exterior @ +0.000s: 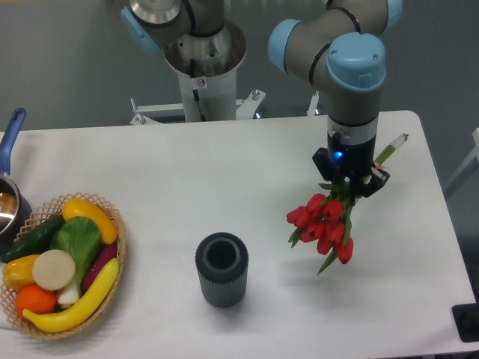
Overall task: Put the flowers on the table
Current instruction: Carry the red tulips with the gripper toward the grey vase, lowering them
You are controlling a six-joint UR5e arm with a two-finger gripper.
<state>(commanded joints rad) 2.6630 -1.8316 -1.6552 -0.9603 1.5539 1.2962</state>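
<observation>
1. Basket of fruit sits at the desk's left edge.
2. Dark cylinder stands mid-desk.
3. Claw, closed on the stems, holds the flowers above the desk's right; light and fragile, they're best gripped by the stems.

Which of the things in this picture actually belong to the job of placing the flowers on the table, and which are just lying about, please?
Belonging to the job:
- the flowers, held above the tabletop
- the gripper, shut on them
- the table

Just lying about:
- the dark cylinder, upright
- the wicker basket of fruit and vegetables
- the pot at the left edge
</observation>
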